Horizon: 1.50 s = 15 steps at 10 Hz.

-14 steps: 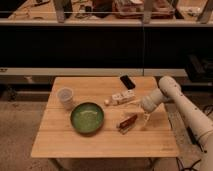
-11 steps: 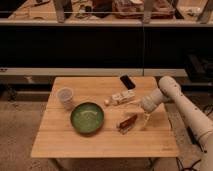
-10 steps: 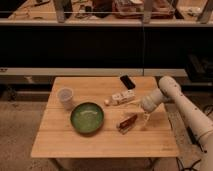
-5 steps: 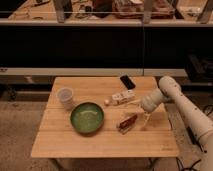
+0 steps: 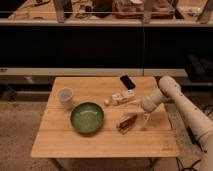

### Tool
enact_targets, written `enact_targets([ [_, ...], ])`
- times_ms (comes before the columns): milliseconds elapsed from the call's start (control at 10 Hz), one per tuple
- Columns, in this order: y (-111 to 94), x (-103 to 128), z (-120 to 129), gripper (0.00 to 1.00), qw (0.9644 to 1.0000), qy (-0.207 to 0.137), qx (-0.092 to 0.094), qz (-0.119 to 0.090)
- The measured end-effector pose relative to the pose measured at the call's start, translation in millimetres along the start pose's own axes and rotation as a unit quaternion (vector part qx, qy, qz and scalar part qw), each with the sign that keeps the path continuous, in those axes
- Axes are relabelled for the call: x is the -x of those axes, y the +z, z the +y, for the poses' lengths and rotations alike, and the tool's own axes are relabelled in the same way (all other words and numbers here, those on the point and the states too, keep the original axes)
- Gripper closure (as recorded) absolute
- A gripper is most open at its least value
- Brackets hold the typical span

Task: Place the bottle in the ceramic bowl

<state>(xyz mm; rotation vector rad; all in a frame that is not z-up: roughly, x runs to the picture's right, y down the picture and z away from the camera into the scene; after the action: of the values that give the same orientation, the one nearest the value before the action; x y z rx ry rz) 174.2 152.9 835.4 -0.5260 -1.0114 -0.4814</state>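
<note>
Lying between claw (image 5: pixel 143 120) and bowl (image 5: pixel 87 118), brown oblong (image 5: pixel 128 121)

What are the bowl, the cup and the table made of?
Bowl: probably glazed ceramic, green with a sheen.
Cup: likely plastic, translucent white.
Table: pale wood, matte, plank lines showing.
The gripper sits right of the bowl, near the bottle.

Bench (image 5: pixel 100 145): pale wood, matt. Ceramic bowl (image 5: pixel 87 118): green glaze w/ slight sheen. Bottle (image 5: pixel 121 97): white, smooth, prob. plastic. Cup (image 5: pixel 65 97): translucent, plastic-looking. Phone (image 5: pixel 127 82): black, smooth. Arm (image 5: pixel 172 97): off-white smooth shell, matt. Tool (image 5: pixel 144 119), pale like the arm, sits just right of the reddish-brown oblong (image 5: pixel 128 121).
</note>
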Motion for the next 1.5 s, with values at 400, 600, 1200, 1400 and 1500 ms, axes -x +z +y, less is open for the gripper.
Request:
enact_targets([
  [400, -23, 2, -38, 0.20, 0.9990, -0.010, 0.000, 0.044],
  [600, -48, 13, -86, 0.20, 0.9969, -0.023, -0.011, 0.074],
  [1200, -116, -47, -135, 0.20, 0.9749, 0.088, -0.017, 0.204],
  [1400, -105, -73, -136, 0.20, 0.9632, 0.114, -0.006, 0.243],
  [1500, -93, -87, -136, 0.20, 0.9574, 0.130, -0.006, 0.258],
])
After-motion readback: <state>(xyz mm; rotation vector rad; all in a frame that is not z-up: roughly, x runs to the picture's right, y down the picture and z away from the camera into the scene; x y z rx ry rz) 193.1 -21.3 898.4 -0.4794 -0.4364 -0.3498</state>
